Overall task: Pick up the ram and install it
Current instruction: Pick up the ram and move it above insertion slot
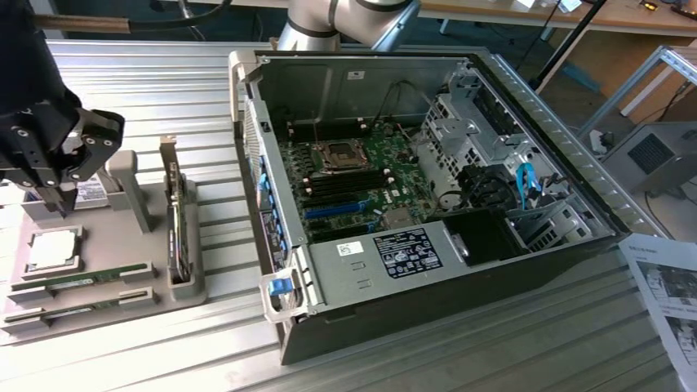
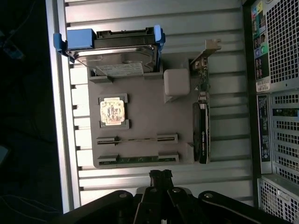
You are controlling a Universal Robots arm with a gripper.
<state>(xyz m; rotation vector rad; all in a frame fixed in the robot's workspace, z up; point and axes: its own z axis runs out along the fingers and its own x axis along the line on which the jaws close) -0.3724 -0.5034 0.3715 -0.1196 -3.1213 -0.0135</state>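
Evidently the ram (image 2: pixel 138 159) is resting in a slot of the grey holder tray (image 2: pixel 145 93); it is looking light, stiff and fragile, best taken by its long bare edges. The gripper (image 2: pixel 160 175) is hovering nearby, closed and holding nothing, with the tray sitting on the ribbed worktop (image 2: pixel 140 14) beside the open computer case (image 1: pixel 326 82).

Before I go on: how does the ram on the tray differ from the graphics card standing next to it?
The ram is a thin, narrow green stick; the graphics card is larger, mostly black, with a metal bracket at one end. The ram sits low between two end holders; the graphics card stands on edge, rising well above it. Both rest in the gray tray, and the shut gripper holds neither.
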